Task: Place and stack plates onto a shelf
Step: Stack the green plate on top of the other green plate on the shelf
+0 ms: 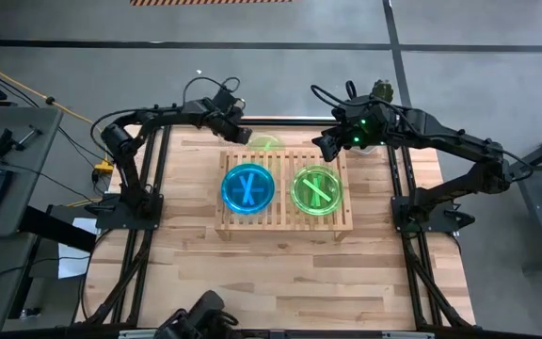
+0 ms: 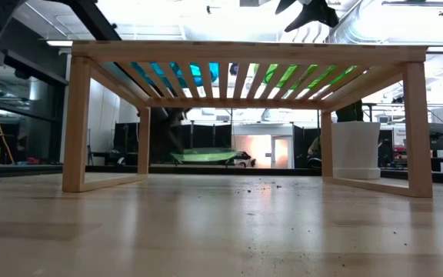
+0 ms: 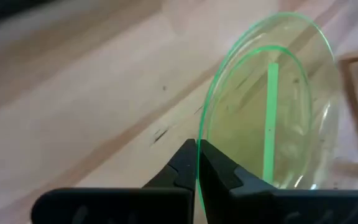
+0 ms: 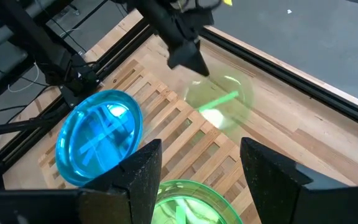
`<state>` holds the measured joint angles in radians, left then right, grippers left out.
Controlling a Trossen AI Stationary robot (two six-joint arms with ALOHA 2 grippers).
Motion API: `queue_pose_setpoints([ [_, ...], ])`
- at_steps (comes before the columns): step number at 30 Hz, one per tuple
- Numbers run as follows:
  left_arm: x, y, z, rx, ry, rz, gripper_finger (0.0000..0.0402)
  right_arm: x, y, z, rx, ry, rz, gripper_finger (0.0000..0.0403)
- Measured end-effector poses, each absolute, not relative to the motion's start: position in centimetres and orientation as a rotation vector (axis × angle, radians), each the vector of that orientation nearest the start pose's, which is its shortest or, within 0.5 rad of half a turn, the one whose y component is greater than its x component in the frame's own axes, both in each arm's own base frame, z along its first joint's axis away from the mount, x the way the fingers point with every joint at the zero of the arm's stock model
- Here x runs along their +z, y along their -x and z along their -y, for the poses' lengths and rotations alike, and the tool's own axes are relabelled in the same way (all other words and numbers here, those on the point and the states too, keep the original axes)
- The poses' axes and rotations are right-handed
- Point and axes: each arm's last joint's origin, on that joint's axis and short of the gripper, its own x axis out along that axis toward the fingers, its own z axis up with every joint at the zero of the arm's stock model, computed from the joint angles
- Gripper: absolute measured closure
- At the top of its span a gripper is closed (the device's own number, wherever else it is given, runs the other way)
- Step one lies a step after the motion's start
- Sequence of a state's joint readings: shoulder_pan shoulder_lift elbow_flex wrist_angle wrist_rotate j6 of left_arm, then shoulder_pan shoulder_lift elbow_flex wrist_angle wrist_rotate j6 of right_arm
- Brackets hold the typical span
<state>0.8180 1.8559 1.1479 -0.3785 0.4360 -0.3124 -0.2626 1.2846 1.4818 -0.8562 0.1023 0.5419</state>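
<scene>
- Left pincer (image 1: pixel 245 135) sits at the far edge of the desk (image 1: pixel 280 273), behind the shelf (image 1: pixel 283 222); its fingers are pressed on the rim of a clear green plate (image 3: pixel 272 106), held tilted
- Shelf holds a blue plate stack (image 1: pixel 248 187) on the left and a green plate stack (image 1: pixel 317 190) on the right, side by side
- Right pincer (image 4: pixel 199 163) hovers spread above the green stack, holding nothing

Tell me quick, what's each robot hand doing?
Left gripper: shut on the rim of a green plate.
Right gripper: open, holding nothing, above the shelf.
</scene>
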Motion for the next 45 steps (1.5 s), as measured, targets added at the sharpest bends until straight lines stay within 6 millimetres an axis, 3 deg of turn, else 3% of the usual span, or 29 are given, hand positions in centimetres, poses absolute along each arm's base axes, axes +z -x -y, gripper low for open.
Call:
queue_pose_setpoints([
  [9, 22.1, -22.6, -26.4, 0.544, 0.855, -0.653, 0.0401, 40.5, -24.1, 6.8, -0.522, -0.569, -0.547, 0.0202],
  [16, 29.5, -20.1, -25.1, 0.584, 0.775, -0.371, 0.0401, 40.7, -23.8, 6.7, -0.515, -0.548, -0.541, 0.0202],
  [20, 33.9, -21.6, -22.1, 0.494, 0.681, -0.309, 0.0401, 42.4, -22.4, 6.8, -0.543, -0.518, -0.475, 0.0202],
  [27, 39.9, -27.1, -16.0, 0.340, 0.540, -0.228, 0.0401, 46.2, -18.3, 6.9, -0.634, -0.445, -0.317, 0.0202],
  [33, 40.6, -33.0, -11.2, 0.161, 0.502, -0.288, 0.0401, 47.4, -15.7, 6.8, -0.682, -0.441, -0.265, 0.0202],
  [39, 36.5, -38.6, -9.1, 0.099, 0.504, -0.477, 0.0401, 47.1, -14.9, 6.6, -0.695, -0.444, -0.308, 0.0202],
  [45, 33.1, -41.0, -9.2, 0.101, 0.562, -0.574, 0.0401, 46.6, -14.9, 6.6, -0.699, -0.447, -0.350, 0.0202],
])
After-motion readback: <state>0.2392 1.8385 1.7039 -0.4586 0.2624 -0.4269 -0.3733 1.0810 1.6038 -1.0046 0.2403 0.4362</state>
